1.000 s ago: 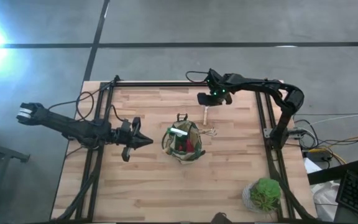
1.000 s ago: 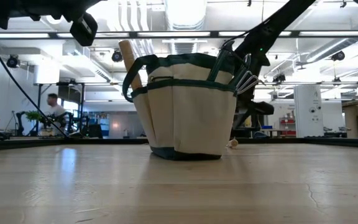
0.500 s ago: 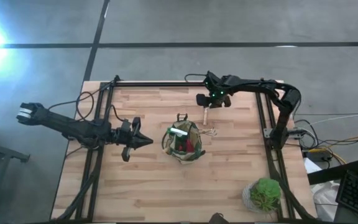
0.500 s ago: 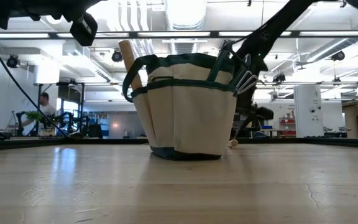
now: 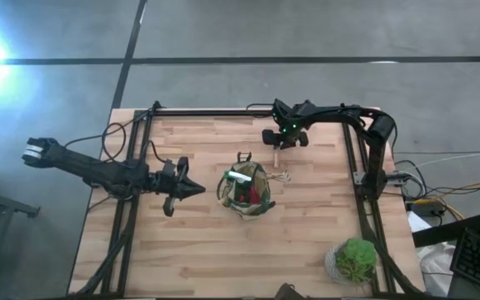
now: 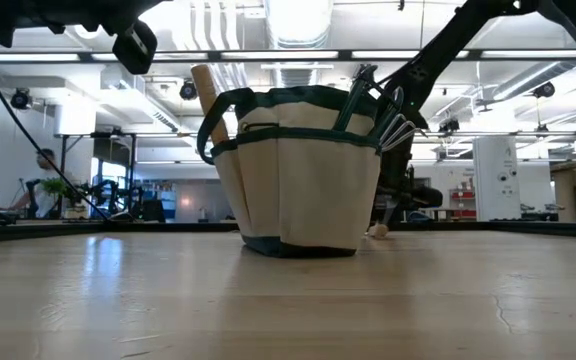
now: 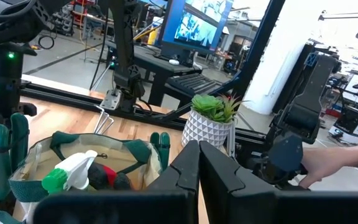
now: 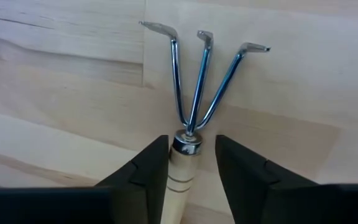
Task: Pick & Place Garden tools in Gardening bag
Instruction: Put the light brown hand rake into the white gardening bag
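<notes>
Fork (image 8: pixel 194 93), one three-pronged, lies near the worktop's (image 5: pixel 198 258) far edge between the right hand's (image 8: pixel 188 165) open fingers; one bag (image 5: pixel 247 190) sits mid-worktop; left hand (image 5: pixel 197 189) pinched closed.

Gardening bag (image 5: pixel 247 190) stands at centre of the surface (image 5: pixel 207 242). Spray bottle (image 5: pixel 240 177) lies inside the bag, at its left-arm side. Fork (image 5: pixel 277 155) lies flat on the surface between bag and far edge, handle toward the bag. Right claw (image 5: pixel 278 139) sits over the fork's handle, one finger each side. Left claw (image 5: pixel 197 189) is just beside the bag. Potted plant (image 5: pixel 356 260) stands at the near right corner.
</notes>
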Available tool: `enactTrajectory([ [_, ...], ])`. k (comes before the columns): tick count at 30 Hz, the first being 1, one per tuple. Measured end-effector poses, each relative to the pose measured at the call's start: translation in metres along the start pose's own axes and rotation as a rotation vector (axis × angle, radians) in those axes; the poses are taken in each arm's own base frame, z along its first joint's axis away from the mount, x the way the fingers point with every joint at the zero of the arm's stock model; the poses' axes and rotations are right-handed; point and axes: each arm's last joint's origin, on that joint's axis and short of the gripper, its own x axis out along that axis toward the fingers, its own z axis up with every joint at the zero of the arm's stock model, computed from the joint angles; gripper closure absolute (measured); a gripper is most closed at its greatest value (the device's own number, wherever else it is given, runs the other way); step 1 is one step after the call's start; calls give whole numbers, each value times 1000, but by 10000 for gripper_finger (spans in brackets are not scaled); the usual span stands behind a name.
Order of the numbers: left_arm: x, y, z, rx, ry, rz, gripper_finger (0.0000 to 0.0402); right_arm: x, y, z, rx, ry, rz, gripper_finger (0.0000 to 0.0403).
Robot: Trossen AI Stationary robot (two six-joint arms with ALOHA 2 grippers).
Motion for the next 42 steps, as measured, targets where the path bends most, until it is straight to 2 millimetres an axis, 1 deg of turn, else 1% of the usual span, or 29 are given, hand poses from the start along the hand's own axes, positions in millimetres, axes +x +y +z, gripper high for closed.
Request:
enactTrajectory([
  [7,0,0,0,-1,1,1,390,-6,-1,-2,-11,-21,-33,290],
  [13,0,0,0,-2,2,1,390,-6,-2,-3,-18,-19,-46,308],
  [22,0,0,0,-2,2,2,390,-7,-9,-8,-52,36,-112,331],
  [35,0,0,0,-4,5,-4,390,-7,-11,-10,-72,65,-124,352],
  [39,0,0,-1,-3,11,-1,390,-12,-10,-11,-82,68,-97,352],
  [42,0,0,-1,-3,11,-1,390,-20,-11,-13,-84,64,-90,353],
])
